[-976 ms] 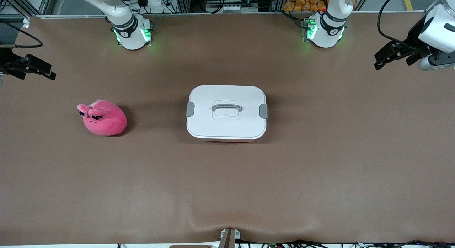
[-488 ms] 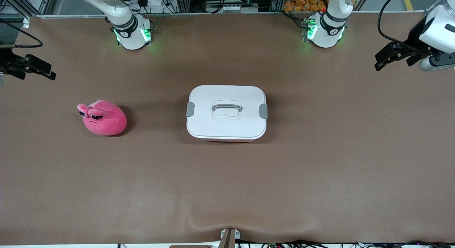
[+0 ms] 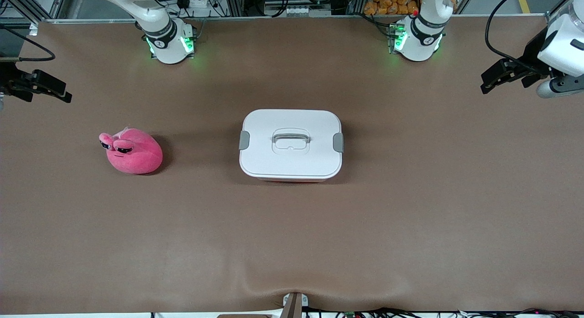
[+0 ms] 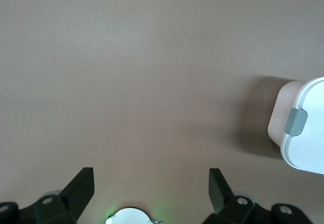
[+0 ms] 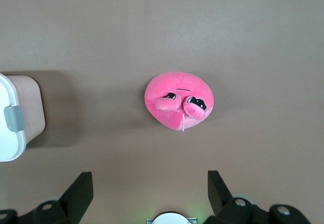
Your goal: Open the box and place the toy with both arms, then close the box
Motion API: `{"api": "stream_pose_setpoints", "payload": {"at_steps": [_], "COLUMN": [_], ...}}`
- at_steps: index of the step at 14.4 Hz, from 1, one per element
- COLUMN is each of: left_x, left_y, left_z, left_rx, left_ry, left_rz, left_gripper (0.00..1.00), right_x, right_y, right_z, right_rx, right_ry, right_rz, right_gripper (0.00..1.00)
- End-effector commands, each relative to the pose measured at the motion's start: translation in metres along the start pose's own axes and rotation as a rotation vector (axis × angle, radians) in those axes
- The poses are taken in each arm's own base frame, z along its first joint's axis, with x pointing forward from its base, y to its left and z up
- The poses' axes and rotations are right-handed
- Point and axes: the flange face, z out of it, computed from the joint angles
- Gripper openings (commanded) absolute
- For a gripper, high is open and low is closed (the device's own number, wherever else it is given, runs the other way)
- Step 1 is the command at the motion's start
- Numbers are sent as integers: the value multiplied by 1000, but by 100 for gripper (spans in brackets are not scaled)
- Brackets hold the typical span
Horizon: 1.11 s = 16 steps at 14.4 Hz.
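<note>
— Anything moved? 
— Only the left gripper (image 3: 487, 82), shifted slightly over its table end; right gripper (image 3: 64, 95) waits. Box (image 3: 291, 143) lidded mid-table, toy (image 3: 132, 151) toward the right arm's end.
— Left wrist? 
— Fingers (image 4: 81, 188) wide apart, empty; box (image 4: 302, 128) corner.
— Right wrist? 
— Fingers (image 5: 82, 192) spread, empty, above toy (image 5: 179, 100).

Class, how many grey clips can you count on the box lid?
2: one clip at the lid's end toward the right arm, one clip at the end toward the left arm. None seems hidden.
</note>
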Motion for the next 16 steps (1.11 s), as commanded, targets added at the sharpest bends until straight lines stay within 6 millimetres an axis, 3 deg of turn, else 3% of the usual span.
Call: {"api": "stream_pose_setpoints", "payload": {"at_steps": [1, 10, 16], "left_x": [1, 5, 4], "left_y": [1, 0, 2], "left_z": [-3, 3, 3], "left_rx": [18, 21, 21], "left_ry": [-9, -23, -23], "left_rz": [25, 8, 8], "left_gripper": [100, 100, 100], "right_x": [-7, -8, -9], "right_y": [-9, -2, -10], "right_z": [0, 0, 0], "right_rx": [-6, -19, -16], "right_ry": [-55, -73, -75], "right_rz": [-4, 3, -13], "right_gripper": [100, 100, 100]}}
